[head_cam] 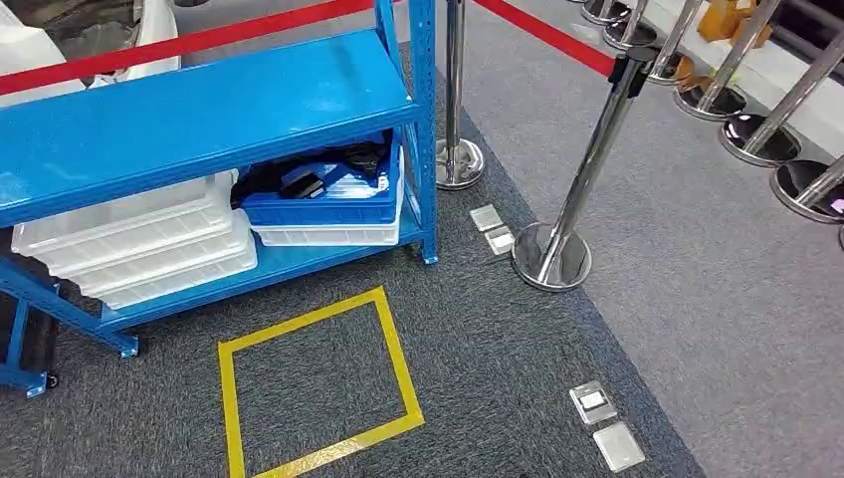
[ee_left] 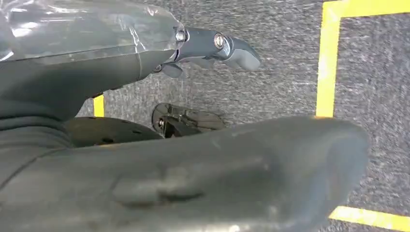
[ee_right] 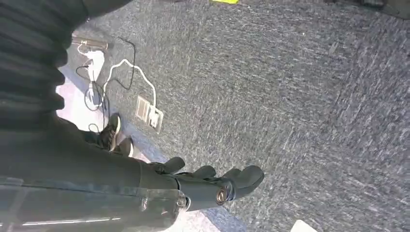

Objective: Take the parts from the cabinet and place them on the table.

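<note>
The blue metal cabinet [head_cam: 209, 110] stands at the upper left in the head view. On its lower shelf a blue bin [head_cam: 323, 207] holds dark parts [head_cam: 318, 177] and rests on a white tray [head_cam: 328, 235]. My left hand [ee_left: 212, 46] hangs over grey carpet beside yellow tape, fingers apart, holding nothing; its thick thumb [ee_left: 270, 164] fills the foreground. My right hand [ee_right: 212, 183] hangs over the carpet too, fingers loosely spread and empty.
Stacked white trays [head_cam: 139, 244] fill the shelf's left side. A yellow taped square [head_cam: 314, 383] marks the floor before the cabinet. Chrome posts [head_cam: 557, 249] with red belts stand to the right, and floor socket plates [head_cam: 607, 423] lie near. A person's shoes [ee_right: 113, 135] and cables [ee_right: 111, 77] are behind.
</note>
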`<state>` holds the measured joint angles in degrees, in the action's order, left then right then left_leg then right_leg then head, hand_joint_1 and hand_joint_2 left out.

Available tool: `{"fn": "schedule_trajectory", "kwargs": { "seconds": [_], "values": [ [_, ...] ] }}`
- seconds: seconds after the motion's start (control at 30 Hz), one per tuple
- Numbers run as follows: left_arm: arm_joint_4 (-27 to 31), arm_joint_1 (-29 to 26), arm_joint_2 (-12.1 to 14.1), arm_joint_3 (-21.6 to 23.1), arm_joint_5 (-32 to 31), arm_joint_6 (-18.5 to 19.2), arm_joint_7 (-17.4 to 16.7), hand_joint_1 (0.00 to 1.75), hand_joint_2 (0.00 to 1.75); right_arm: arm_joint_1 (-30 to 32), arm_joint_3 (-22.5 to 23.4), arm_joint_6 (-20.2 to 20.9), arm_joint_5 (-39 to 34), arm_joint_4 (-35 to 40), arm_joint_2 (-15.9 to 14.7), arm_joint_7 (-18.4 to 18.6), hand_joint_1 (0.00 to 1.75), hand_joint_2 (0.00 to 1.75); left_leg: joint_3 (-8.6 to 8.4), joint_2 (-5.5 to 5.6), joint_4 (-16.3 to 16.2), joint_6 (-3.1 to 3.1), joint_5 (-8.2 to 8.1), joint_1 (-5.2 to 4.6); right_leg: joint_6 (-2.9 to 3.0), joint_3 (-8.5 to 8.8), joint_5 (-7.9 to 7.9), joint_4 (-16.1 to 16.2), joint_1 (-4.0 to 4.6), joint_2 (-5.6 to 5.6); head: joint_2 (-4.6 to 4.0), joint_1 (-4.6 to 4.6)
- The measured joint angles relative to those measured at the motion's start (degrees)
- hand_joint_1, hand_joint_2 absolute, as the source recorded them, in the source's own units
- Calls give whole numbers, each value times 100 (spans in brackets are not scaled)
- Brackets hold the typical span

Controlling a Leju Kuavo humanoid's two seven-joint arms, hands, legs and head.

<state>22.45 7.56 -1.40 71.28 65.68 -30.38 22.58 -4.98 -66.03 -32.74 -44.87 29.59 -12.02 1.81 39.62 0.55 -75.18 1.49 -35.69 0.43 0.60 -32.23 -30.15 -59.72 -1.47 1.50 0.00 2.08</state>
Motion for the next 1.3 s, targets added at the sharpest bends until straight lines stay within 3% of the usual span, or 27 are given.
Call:
{"fn": "schedule_trajectory", "kwargs": {
  "seconds": [0.17, 0.27, 0.3, 0.33, 0.37, 0.4, 0.43, 0.5, 0.53, 0.57, 0.6, 0.67, 0.7, 0.73, 0.83, 0.87, 0.9, 0.93, 1.0, 1.03, 1.07, 1.1, 1.17, 1.2, 1.23, 1.3],
  "values": [
    [0, 0, 0, 0, 0, 0, 0, 0, 0, 0, 0, 0, 0, 0, 0, 2, 0, 175, -15, -1, 36, -1, 27, 1, -2, 2, -1, 0, 0, 3, 0, 0],
    [0, 3, 0, 0, 0, 0, 4, 0, 0, -1, 0, 0, 0, 0, 0, 4, 0, 175, -154, -9, 345, -12, 226, 4, -10, 19, -11, 0, -1, 22, 0, -2],
    [0, 6, 0, 0, 0, 0, 15, 0, 0, -5, 0, 9, 4, 0, 7, 4, 0, 175, -537, -88, 1167, -59, 650, -3, -37, 69, -36, 1, -3, 55, 0, 0],
    [0, 7, 0, 0, 2, 0, 18, 0, 0, -6, 0, 9, 7, 0, 9, 4, 0, 175, -642, -168, 1414, -83, 729, -13, -45, 76, -45, 3, -3, 65, 0, -7],
    [2, 21, -2, 0, 4, -2, 28, 0, 0, -18, 0, 11, 11, 0, 9, 11, 0, 175, -663, -201, 1557, -122, 660, -70, -101, 80, -71, 3, 25, 100, 0, -4],
    [0, 11, -4, 0, 15, -4, 44, 0, 0, -48, -4, 17, 11, 0, 9, 17, 0, 175, -734, -102, 1707, -277, 730, -40, -235, 107, -222, -116, 1, 4, 0, 11],
    [0, 19, -4, 0, 13, -4, 46, 0, 0, -47, -4, 17, 11, 0, 9, 17, 0, 175, -733, -93, 1708, -320, 730, -41, -234, -37, -406, -404, 5, -66, 0, 24],
    [0, 18, -9, 0, 4, -4, 46, 0, 0, -39, -4, 17, 11, 0, 9, 17, 0, 175, -736, -53, 1707, -346, 720, -60, -245, -506, -820, -1342, 18, -121, 0, 85],
    [0, 12, -9, 0, 2, -4, 46, 0, 0, -24, -4, 18, 0, 0, 9, 20, 0, 175, -736, -22, 1701, -354, 715, -70, -249, -668, -864, -1628, 18, -123, 0, 85],
    [0, 10, -9, 0, 0, -4, 46, 0, 0, -8, -7, 17, 0, -2, 9, 20, 0, 175, -742, 18, 1697, -355, 714, -74, -245, -690, -768, -1632, 16, -123, 0, 85],
    [0, 12, -9, 0, -2, -4, 46, 0, 0, 0, -9, 17, 0, -4, 7, 18, 0, 175, -749, 59, 1686, -356, 709, -74, -238, -592, -549, -1376, 16, -124, 0, 87],
    [0, 19, -13, 0, -22, -4, 46, 0, 0, -7, -9, 17, -2, -11, 0, 17, 0, 175, -766, 131, 1647, -319, 678, -69, -210, -167, -14, -418, 10, -180, 0, 114],
    [0, 21, -13, 0, -26, -4, 46, 0, 0, -9, -9, 17, -2, -15, 0, 13, 0, 175, -750, 150, 1619, -289, 655, -65, -188, -29, 1, -88, -2, -315, 0, 129],
    [0, 31, -13, 0, -31, -4, 44, 0, 0, -12, -9, 13, -4, -20, 0, 11, 0, 175, -721, 192, 1555, -247, 620, -105, -169, -31, -14, -35, 26, -316, 0, 129],
    [0, 29, -11, 0, -37, -4, 44, 0, 0, -2, -9, 13, -11, -20, 2, 4, 0, 175, -729, 232, 1598, -182, 640, -83, -94, -23, -5, -41, 48, -243, 0, 111],
    [0, 31, -9, 0, -39, -4, 44, 0, 0, -7, -11, 13, -11, -20, 9, 4, 0, 175, -728, 246, 1568, -147, 615, -88, -47, -17, 26, 3, -3, -207, 0, 116],
    [0, 32, -9, 0, -44, -4, 44, 0, 0, -15, -11, 13, -11, -22, 7, 0, 0, 175, -714, 154, 1439, -107, 517, -92, -32, -6, 33, 7, -8, -183, 0, 94],
    [0, 40, -9, 0, -50, -4, 44, 0, 0, -13, -11, 11, -11, -22, 0, -4, 0, 175, -572, 74, 1151, -57, 330, -75, -18, -5, 28, 8, -12, -158, 0, 17],
    [0, 45, -9, 0, -57, -4, 44, 0, 0, 2, -11, 9, -17, -24, 0, -7, 0, 175, -161, 28, 296, 8, -71, -30, 5, -2, 13, 8, 2, -82, 0, 7],
    [0, 33, -9, 0, -66, -4, 42, 0, 0, 8, -11, 9, -17, -24, 0, -7, 0, 175, 20, 19, -60, 26, -169, -18, 6, 0, 10, 7, 2, -45, 0, 4],
    [0, 24, -9, 2, -72, -4, 42, 0, 0, 10, -11, 9, -20, -24, 0, -7, 0, 175, 84, 8, -154, 33, -124, -7, 3, 6, 2, 6, 1, -16, 0, 0],
    [0, 23, -9, 0, -74, -4, 42, 0, 0, 10, -11, 7, -28, -24, 0, -11, 0, 175, -7, 0, 46, 26, 48, 3, -2, 20, -8, 6, 0, 12, 0, 4],
    [0, 32, -9, 0, -79, -7, 42, 0, 0, 8, -11, 4, -42, -24, 4, -24, 0, 175, -445, -40, 964, -14, 544, 3, -27, 70, -34, 6, -3, 59, 0, 2],
    [0, 35, -9, 0, -79, -7, 42, 0, 0, 8, -11, 2, -55, -24, 9, -31, 0, 175, -671, -141, 1441, -51, 719, -9, -50, 91, -49, 8, -3, 79, 0, -2],
    [2, 45, -9, 0, -79, -7, 39, 0, 0, 6, -11, -7, -70, -24, 9, -35, 0, 175, -695, -211, 1559, -65, 639, -56, -88, 99, -73, -1, 30, 102, 0, -11],
    [2, 36, -9, 0, -79, -9, 33, 0, 0, 6, -11, -11, -94, -24, 7, -39, 0, 175, -680, -157, 1571, -116, 653, -76, -136, 120, -80, 23, 16, 136, 0, -4]
  ]
}}
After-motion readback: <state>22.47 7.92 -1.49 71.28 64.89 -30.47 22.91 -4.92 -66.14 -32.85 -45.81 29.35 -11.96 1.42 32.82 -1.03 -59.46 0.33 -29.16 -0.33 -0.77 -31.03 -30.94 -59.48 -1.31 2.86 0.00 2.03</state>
